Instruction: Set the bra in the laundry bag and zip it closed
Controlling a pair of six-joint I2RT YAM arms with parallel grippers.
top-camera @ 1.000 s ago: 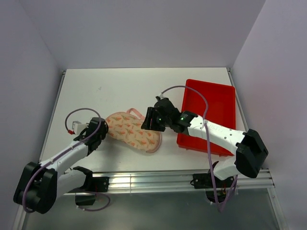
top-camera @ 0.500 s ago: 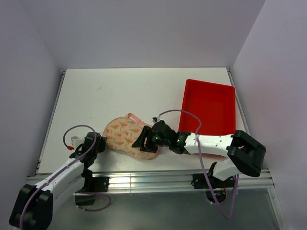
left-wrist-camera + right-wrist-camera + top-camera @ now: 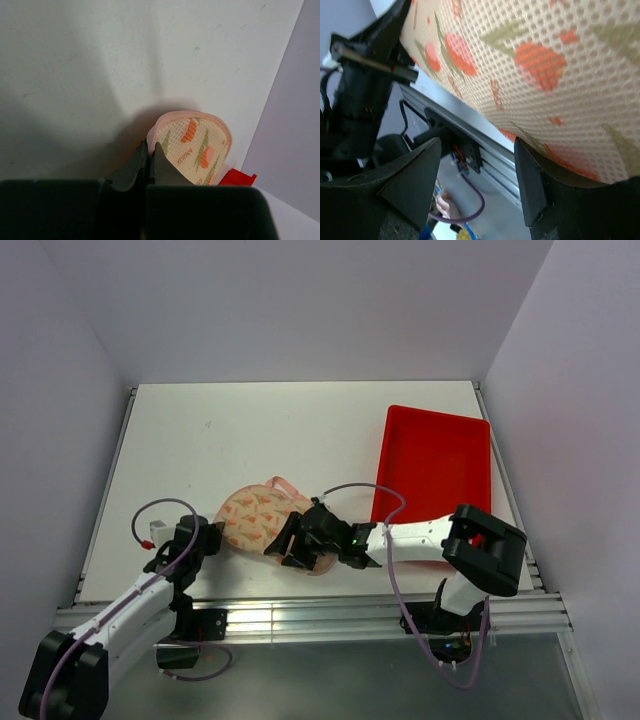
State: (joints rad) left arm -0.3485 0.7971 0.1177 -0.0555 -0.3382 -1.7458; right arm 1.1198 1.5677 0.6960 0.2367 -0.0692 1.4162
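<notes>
The laundry bag [image 3: 255, 518], cream-pink with orange-red print, lies on the table near the front edge with its lobes shut together. It also fills the right wrist view [image 3: 520, 60] and shows in the left wrist view [image 3: 197, 145]. My left gripper [image 3: 208, 538] is at the bag's left end, its jaws [image 3: 150, 145] pressed together on the pink zipper edge. My right gripper [image 3: 292, 545] is low over the bag's near right part. It is open [image 3: 477, 145], with one finger against the fabric. The bra is hidden.
The red plastic tray [image 3: 435, 465] stands at the right, its corner also visible in the left wrist view [image 3: 239, 176]. A pink loop [image 3: 285, 483] sticks out at the bag's far side. The table's metal front rail [image 3: 300, 615] is just below both grippers.
My right gripper has swung from the bag's far right end down to its near side by the front edge. The bag has slid slightly nearer and kept much the same shape. My left arm has drawn back slightly.
</notes>
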